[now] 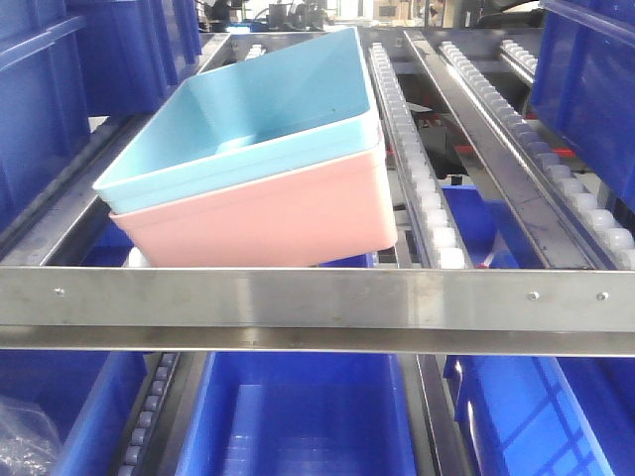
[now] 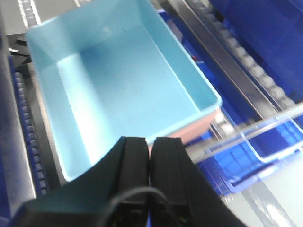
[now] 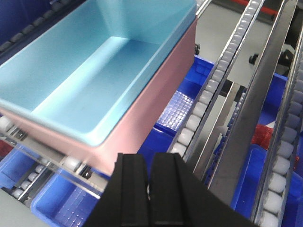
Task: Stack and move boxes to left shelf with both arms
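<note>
The blue tub (image 1: 260, 104) is nested in the pink tub (image 1: 288, 220), and the pair is set on the shelf's rollers (image 1: 412, 159) just behind the front bar (image 1: 317, 297). The left gripper (image 2: 150, 156) and right gripper (image 3: 149, 175) are seen closed, fingers together, empty, near the tubs.

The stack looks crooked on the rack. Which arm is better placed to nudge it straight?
Probably left: the shut left gripper sits at the blue tub's near rim, while the shut right gripper is beside the pink tub's corner.
</note>
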